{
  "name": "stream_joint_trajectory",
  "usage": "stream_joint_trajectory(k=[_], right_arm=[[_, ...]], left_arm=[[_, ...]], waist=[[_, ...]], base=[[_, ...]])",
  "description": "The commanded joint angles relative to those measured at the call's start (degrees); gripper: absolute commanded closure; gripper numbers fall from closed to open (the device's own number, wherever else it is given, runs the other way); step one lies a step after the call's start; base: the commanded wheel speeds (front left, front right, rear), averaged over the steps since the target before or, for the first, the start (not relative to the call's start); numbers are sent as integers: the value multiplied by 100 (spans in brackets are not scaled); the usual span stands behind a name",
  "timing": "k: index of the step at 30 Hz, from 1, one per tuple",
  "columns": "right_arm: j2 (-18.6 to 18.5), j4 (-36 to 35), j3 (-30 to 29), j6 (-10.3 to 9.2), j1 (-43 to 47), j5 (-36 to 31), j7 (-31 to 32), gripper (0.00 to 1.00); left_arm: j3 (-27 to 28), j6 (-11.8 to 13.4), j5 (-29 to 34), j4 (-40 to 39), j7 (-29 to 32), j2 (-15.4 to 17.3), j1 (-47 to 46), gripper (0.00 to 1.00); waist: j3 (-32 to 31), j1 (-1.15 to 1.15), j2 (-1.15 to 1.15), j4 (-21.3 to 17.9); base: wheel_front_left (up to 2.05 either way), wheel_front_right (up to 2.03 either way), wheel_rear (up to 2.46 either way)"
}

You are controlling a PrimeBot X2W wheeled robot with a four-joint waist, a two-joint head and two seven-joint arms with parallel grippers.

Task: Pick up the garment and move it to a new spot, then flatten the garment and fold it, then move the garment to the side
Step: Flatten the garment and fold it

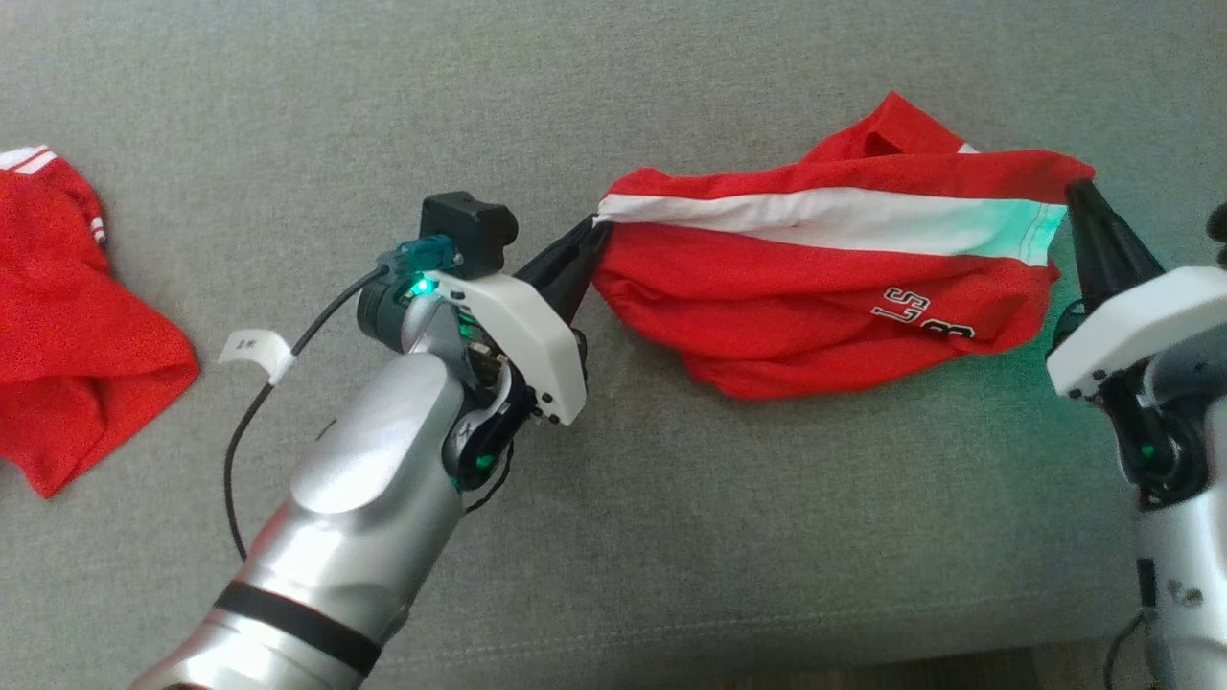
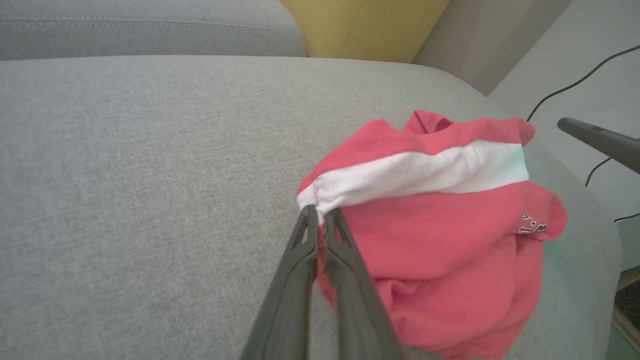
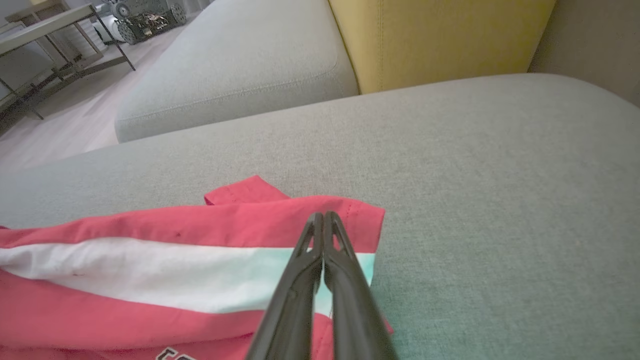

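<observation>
My left end effector is pinched shut on one end of the red jersey and my right end effector is shut, empty, by the other end, the jersey lying between them on the grey sofa cushion. It looks light, limp and probably slippery; I judge the hemmed edges hold best.

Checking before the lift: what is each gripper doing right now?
Left gripper: shut on the garment.
Right gripper: shut, empty, by the garment's other end.

garment: 2 | pincer: 2 | arm: 2 | grey cushion: 2 | yellow cushion: 1
</observation>
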Motion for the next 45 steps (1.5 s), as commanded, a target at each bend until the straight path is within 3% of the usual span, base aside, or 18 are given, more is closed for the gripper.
stream_joint_trajectory(k=[1,9,10,11,19,28,45], right_arm=[[-62,-269,59,-4,88,-13,-40,100],[85,-961,-38,-4,314,-136,-225,98],[108,-1037,-47,-4,338,-169,-281,35],[125,-1110,-49,-4,366,-212,-342,0],[382,-1629,-30,-4,758,-599,-964,0],[638,-1806,84,-4,1360,-598,-1216,0],[651,-1887,185,-4,1376,-608,-1368,0]], left_arm=[[172,25,-21,-211,-51,139,-115,100],[166,113,-63,-373,27,271,35,100],[163,119,-69,-386,36,280,47,100],[162,127,-77,-398,46,288,57,100],[152,190,-124,-463,82,344,141,100],[120,237,-175,-484,107,373,233,100],[69,272,-248,-484,118,392,248,100]], waist=[[-24,0,0,-15],[-106,0,0,-68],[-114,0,0,-71],[-121,0,0,-76],[-177,0,0,-116],[-252,0,0,-177],[-292,0,0,-155]], base=[[0,0,0],[0,0,0],[0,0,0],[0,0,0],[0,0,0],[0,0,0],[0,0,0]])
